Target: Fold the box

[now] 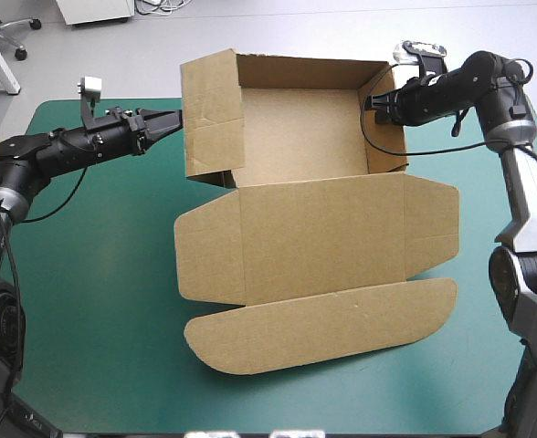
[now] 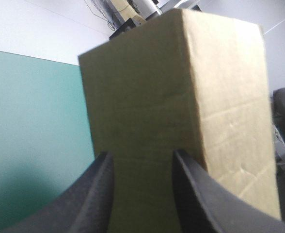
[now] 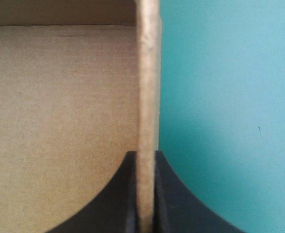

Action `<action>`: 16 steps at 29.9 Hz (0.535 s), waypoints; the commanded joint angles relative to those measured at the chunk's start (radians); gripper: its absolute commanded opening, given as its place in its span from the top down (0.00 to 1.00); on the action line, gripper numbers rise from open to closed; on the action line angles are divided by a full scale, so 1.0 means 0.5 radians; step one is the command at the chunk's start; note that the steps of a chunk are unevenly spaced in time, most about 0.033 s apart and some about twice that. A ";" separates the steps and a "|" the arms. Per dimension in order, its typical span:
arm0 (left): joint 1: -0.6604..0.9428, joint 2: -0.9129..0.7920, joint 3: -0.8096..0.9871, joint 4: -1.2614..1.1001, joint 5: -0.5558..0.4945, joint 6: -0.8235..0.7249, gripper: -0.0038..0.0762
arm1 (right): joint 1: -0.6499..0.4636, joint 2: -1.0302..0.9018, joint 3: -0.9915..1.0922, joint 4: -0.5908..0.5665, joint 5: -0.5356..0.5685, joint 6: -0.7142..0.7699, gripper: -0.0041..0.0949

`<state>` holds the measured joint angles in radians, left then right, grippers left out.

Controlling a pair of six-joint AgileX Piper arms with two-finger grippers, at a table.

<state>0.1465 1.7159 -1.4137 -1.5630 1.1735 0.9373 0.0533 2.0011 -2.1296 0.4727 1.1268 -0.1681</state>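
Note:
The brown box (image 1: pixel 323 228) stands as an open tray at the back of the table, walls raised, with its lid and front flap lying flat toward the near edge. My left gripper (image 1: pixel 173 120) is open at the outside of the tray's left wall (image 2: pixel 181 97), its fingertips (image 2: pixel 106 160) close against that wall. My right gripper (image 1: pixel 371 102) is shut on the top edge of the tray's right wall (image 3: pixel 147 97), one finger (image 3: pixel 125 194) inside the tray and one outside.
The teal-green cover (image 1: pixel 95 274) shows in a wide strip to the left of the lid and in narrower strips in front and to the right. The tray's back wall (image 1: pixel 305 71) reaches past the table's far edge.

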 commanded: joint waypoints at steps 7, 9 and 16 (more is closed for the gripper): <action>-0.156 -0.092 -0.087 -0.086 -0.041 -0.013 0.59 | 0.008 -0.108 -0.061 0.088 -0.106 0.054 0.99; -0.160 -0.092 -0.090 -0.090 -0.041 -0.013 0.59 | 0.008 -0.108 -0.061 0.079 -0.106 0.069 0.99; -0.169 -0.092 -0.247 0.023 -0.071 -0.042 0.45 | 0.047 -0.108 -0.061 -0.077 -0.106 0.138 0.99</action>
<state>0.0728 1.7167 -1.4725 -1.4986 1.1240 0.9332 0.0610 2.0043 -2.1296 0.4258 1.1159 -0.1223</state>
